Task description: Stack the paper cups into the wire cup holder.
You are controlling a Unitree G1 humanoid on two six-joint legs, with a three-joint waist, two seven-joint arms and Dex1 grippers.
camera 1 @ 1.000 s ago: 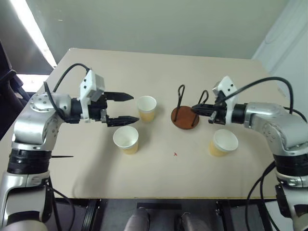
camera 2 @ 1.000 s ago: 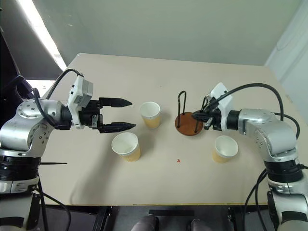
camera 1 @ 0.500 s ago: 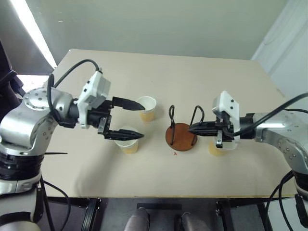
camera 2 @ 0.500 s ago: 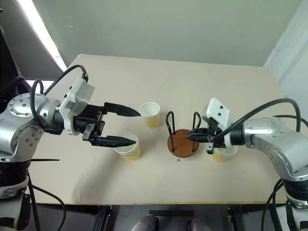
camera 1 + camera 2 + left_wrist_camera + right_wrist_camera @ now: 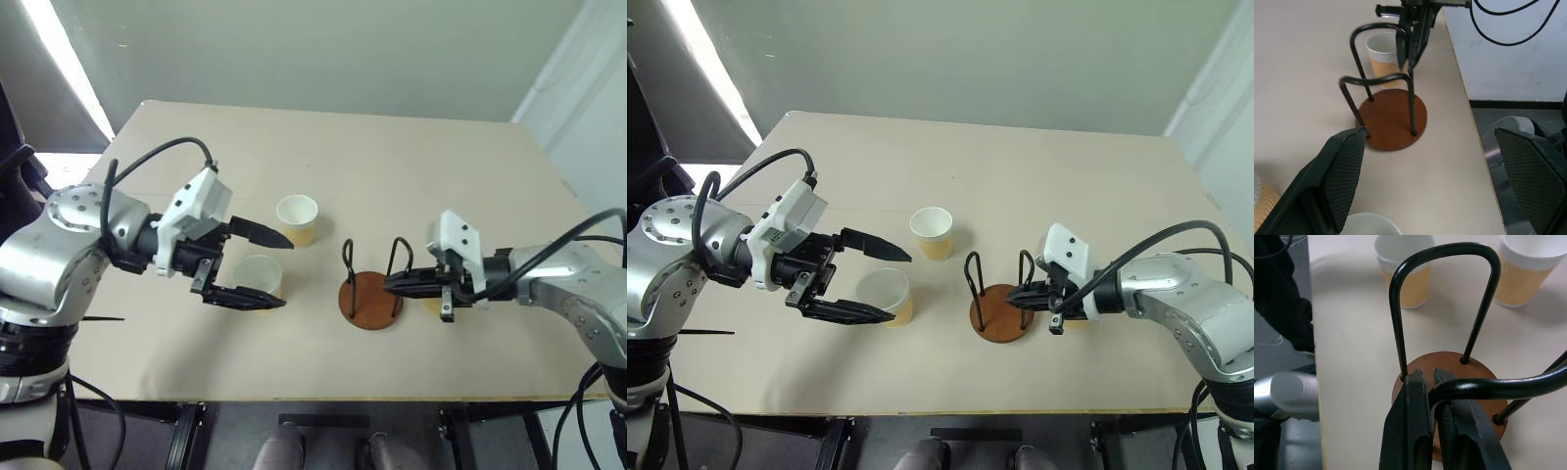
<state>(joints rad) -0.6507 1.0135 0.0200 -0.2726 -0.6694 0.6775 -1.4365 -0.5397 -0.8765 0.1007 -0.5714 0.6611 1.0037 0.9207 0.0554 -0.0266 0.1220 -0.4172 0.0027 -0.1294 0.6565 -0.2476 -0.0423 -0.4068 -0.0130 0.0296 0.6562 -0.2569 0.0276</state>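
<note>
Dragged toward the table's near edge since a second ago, the wire cup holder (image 5: 370, 294) stands upright, one black loop pinched in the clenched right gripper (image 5: 392, 285), which reaches in from 3 o'clock. One paper cup (image 5: 1382, 59) lies just behind that gripper, at the holder's 3 o'clock. The left gripper (image 5: 271, 270), jaws spread wide and empty, has moved toward the near edge and hovers at the holder's 9 o'clock; a second cup (image 5: 259, 280) sits between its fingers without visible contact. The third cup (image 5: 297, 219) stands at the holder's 11 o'clock, apart.
</note>
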